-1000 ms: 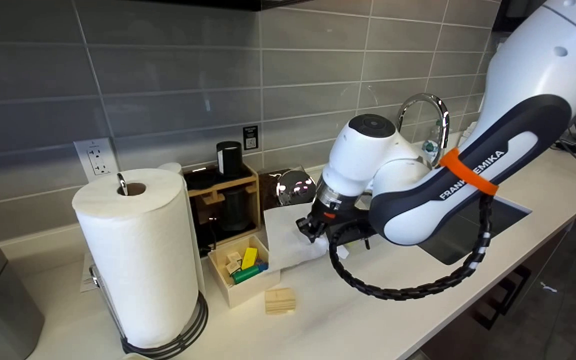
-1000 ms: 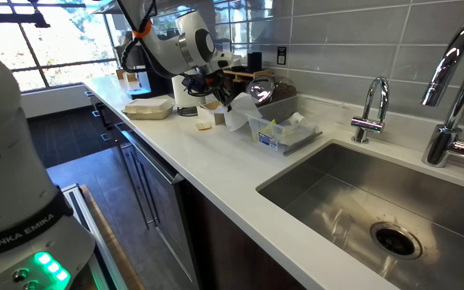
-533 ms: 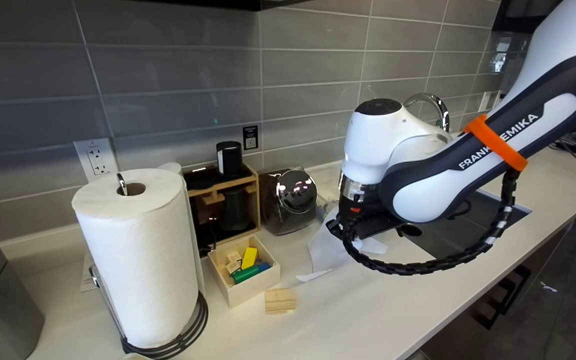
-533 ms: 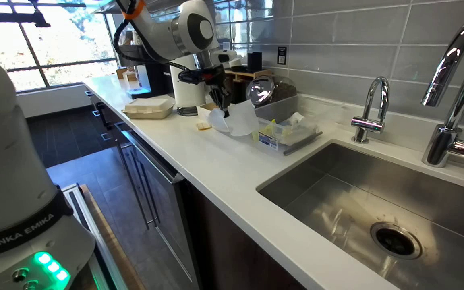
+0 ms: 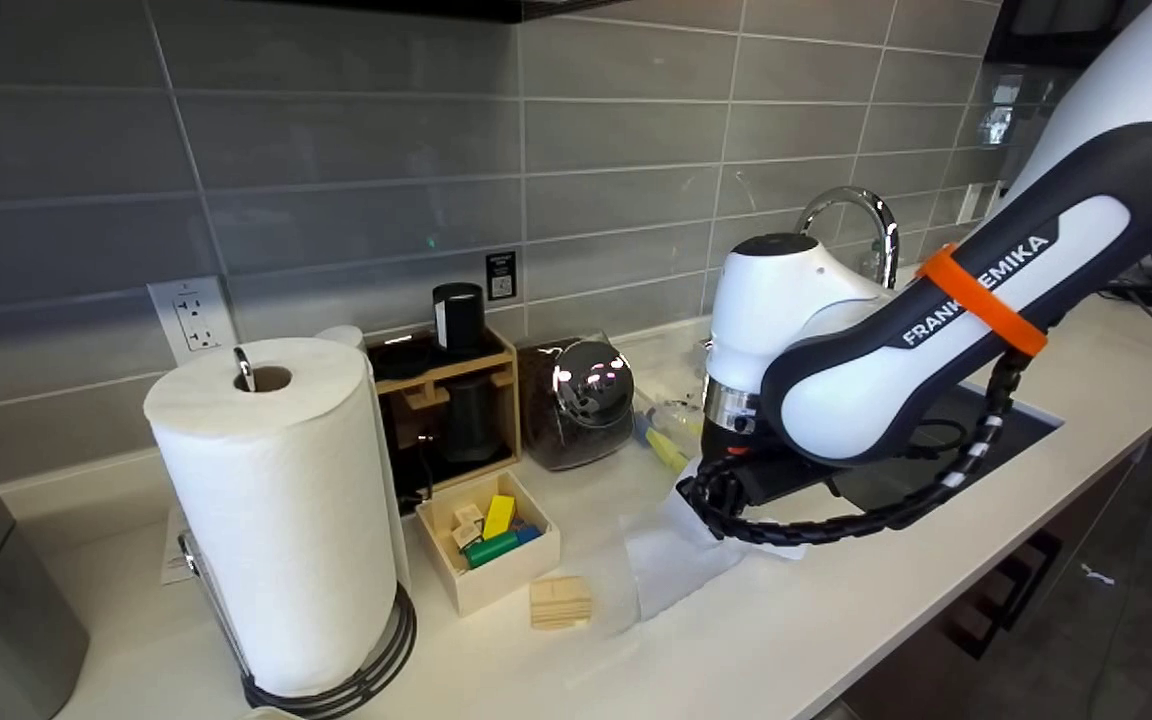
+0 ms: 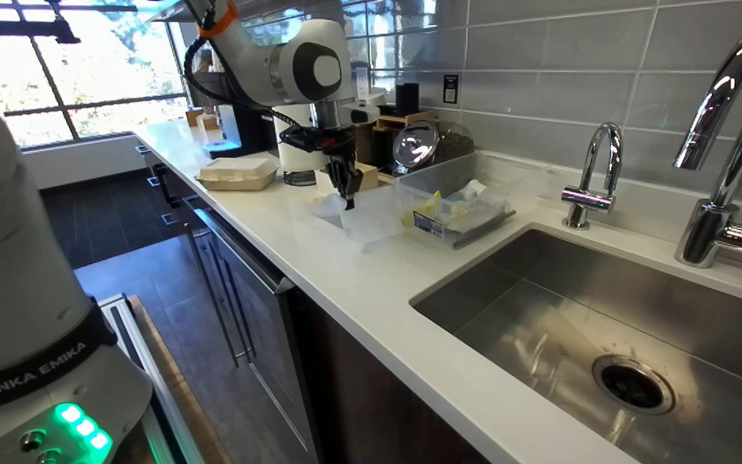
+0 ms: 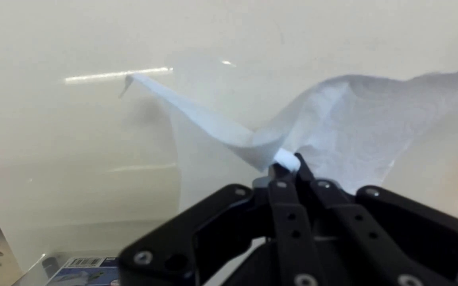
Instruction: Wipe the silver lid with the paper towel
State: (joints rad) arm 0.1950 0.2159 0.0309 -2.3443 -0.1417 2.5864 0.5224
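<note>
The silver lid [image 5: 596, 383] is round, domed and shiny. It sits tilted on a clear jar leaning near the backsplash; it also shows in an exterior view [image 6: 416, 144] and is out of the wrist view. My gripper [image 7: 290, 167] is shut on the paper towel [image 7: 372, 123], a thin white sheet pinched near its middle, with folds spreading to both sides. In both exterior views the gripper [image 6: 350, 201] points down low over the counter, in front of and apart from the lid. The towel [image 5: 676, 555] lies partly on the counter; the pinched part is held up.
A big white towel roll [image 5: 276, 520] stands on a wire holder. A small wooden box [image 5: 491, 580] with blocks and a wood stack [image 5: 561, 602] are beside the towel. A clear plastic bin [image 6: 429, 225], a takeout box [image 6: 237, 174] and the sink [image 6: 538, 348] are around.
My gripper has moved away from the jar and down toward the counter, carrying the towel. The towel, which hung in front of the jar, now leaves jar and lid uncovered.
</note>
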